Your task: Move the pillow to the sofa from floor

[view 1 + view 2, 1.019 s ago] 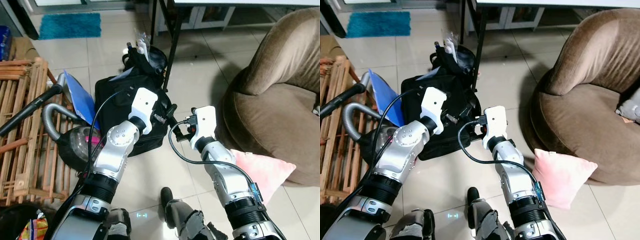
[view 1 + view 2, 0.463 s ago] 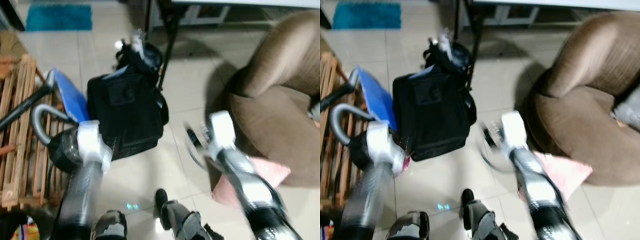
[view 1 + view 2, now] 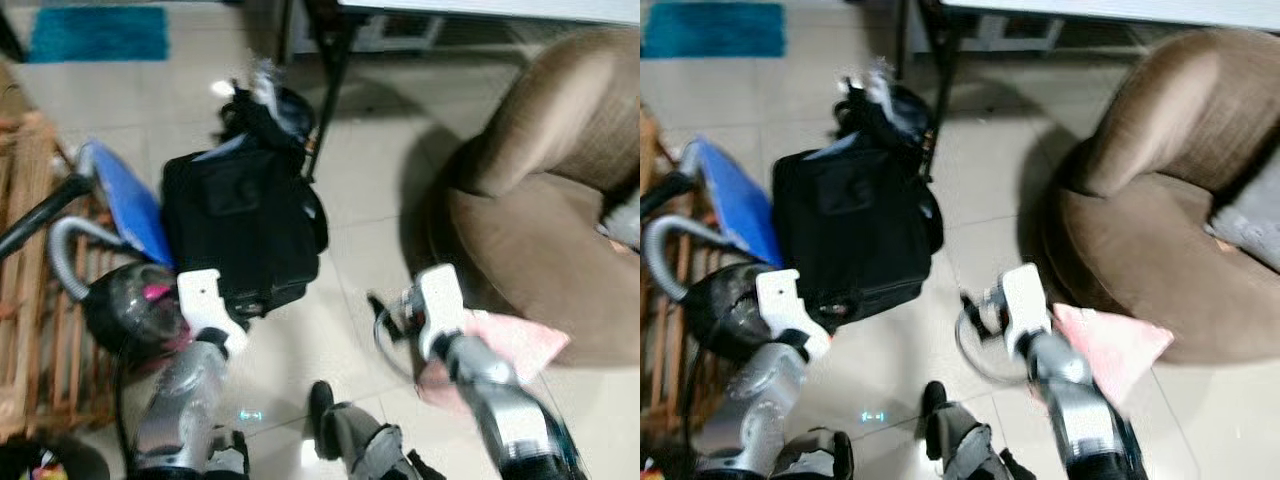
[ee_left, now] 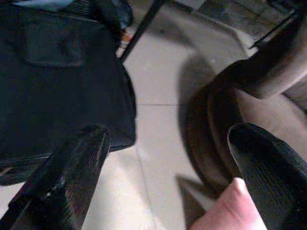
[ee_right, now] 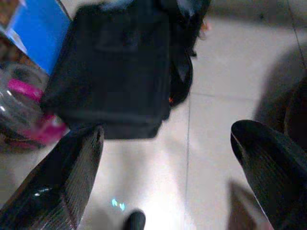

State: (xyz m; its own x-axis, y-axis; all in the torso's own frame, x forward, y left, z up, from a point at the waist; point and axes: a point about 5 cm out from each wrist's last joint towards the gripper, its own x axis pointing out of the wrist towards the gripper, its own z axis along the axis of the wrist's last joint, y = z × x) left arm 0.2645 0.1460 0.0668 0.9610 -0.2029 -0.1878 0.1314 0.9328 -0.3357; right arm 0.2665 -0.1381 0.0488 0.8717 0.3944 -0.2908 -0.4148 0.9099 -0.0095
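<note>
Pillow [image 3: 1110,345]: pink, lying on the floor against the sofa [image 3: 1160,250], not yet grasped. Left gripper [image 4: 168,177] and right gripper [image 5: 165,167]: jaws held apart, empty. Pickup and placing are judged outstanding.

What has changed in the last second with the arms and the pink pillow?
Both arms have pulled back and spread apart: the left gripper away from the black bag, the right gripper nearer the square pink fabric pillow. Nothing was grasped. Pillow stays on the floor against the brown sofa.

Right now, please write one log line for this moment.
pink pillow: on floor against brown sofa | left gripper: open, empty | right gripper: open, empty
</note>
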